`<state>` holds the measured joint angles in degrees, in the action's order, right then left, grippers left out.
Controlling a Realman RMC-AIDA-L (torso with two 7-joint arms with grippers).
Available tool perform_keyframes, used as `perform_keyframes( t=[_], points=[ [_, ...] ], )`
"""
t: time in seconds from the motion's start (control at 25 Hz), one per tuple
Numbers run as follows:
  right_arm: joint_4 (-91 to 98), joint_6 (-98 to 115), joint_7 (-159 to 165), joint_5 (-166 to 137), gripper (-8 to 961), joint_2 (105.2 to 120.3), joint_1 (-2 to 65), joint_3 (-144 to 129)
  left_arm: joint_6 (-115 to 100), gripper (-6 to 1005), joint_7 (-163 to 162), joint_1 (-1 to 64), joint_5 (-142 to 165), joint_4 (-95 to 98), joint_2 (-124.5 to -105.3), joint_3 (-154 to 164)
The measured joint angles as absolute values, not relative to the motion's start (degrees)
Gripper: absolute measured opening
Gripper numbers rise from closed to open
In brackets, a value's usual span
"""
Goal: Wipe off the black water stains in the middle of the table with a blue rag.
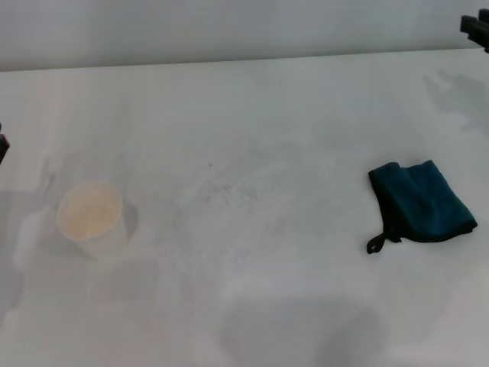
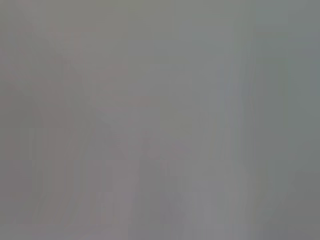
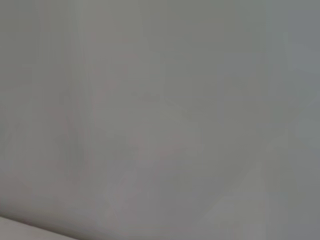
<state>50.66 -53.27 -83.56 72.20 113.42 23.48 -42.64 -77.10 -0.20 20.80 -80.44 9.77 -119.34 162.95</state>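
The blue rag (image 1: pixel 419 202) lies crumpled on the right side of the white table (image 1: pixel 306 107), its black loop pointing toward the front edge. In the middle of the table the black water stains show only as faint tiny dark specks (image 1: pixel 211 164). A dark piece of my right gripper (image 1: pixel 475 29) sits at the far right corner, well behind the rag and apart from it. At the left border only a sliver of my left gripper (image 1: pixel 2 145) shows, behind the cup. Both wrist views show only a blank grey surface.
A white paper cup (image 1: pixel 92 218) stands upright on the left side of the table. Faint grey smears arc across the middle. A pale wall runs along the table's far edge.
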Motion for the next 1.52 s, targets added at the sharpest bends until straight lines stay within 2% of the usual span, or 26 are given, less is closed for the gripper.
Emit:
perform_keyframes(
  t=[0.24,0.8,1.4,1.52],
  points=[
    [44.75,-49.25,-99.85,87.48,322,114.7,22.49,-42.33,-75.31,877,-0.16,21.23,-80.55,10.06,-119.44,162.95],
    [19.35,-57.79,-143.8,128.54,329,115.24,22.93,-42.19,-75.09,877,-0.2,21.81,-80.27,7.99,-119.16,162.95],
    [11.12,-64.96,-159.03,132.99,336,115.42,21.66,-33.92,-77.69,878,-0.11,17.08,-86.4,8.31,-119.38,162.95],
    [10.74,-64.83,-159.9,133.01,463,115.34,21.44,-32.5,-77.0,878,-0.11,17.26,-87.29,8.49,-119.35,162.94]
  ],
)
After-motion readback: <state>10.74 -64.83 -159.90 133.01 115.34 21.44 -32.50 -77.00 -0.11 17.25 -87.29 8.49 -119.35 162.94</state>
